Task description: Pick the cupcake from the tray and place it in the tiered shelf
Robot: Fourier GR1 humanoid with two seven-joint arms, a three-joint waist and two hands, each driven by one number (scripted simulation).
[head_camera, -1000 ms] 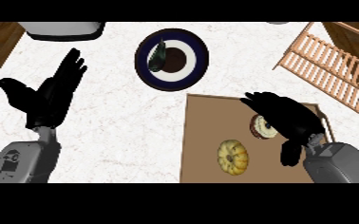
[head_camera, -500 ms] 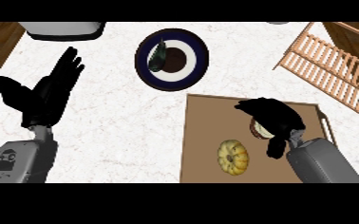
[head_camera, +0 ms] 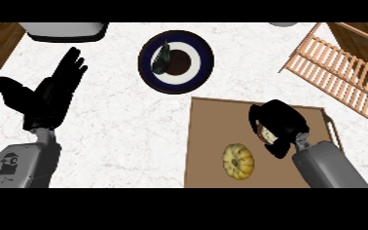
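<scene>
Half a second before, my right hand point(head_camera: 279, 122) had sat a little nearer the tray's right rim; it had since curled down over the cupcake point(head_camera: 267, 134), fingers and thumb closed round it so that only a pale sliver of the cake showed under my palm. The cupcake seemed to rest on the tray point(head_camera: 208, 141) yet, though my hand hid too much of it to be sure. My left hand point(head_camera: 50, 95) had kept its place at the view's left, open, fingers straight and pointing up. The pumpkin point(head_camera: 238, 161) lay on the tray just left of my right wrist, close by but apart from it. The shelf point(head_camera: 334, 66) slanted across the upper right corner, its near rail just beyond the tray's far right corner, with a strip of bare counter point(head_camera: 122, 136) between them. The plate point(head_camera: 175, 62) stood beyond the tray's far left corner, near it, and a grey bowl point(head_camera: 64, 30) sat at the top left edge.
</scene>
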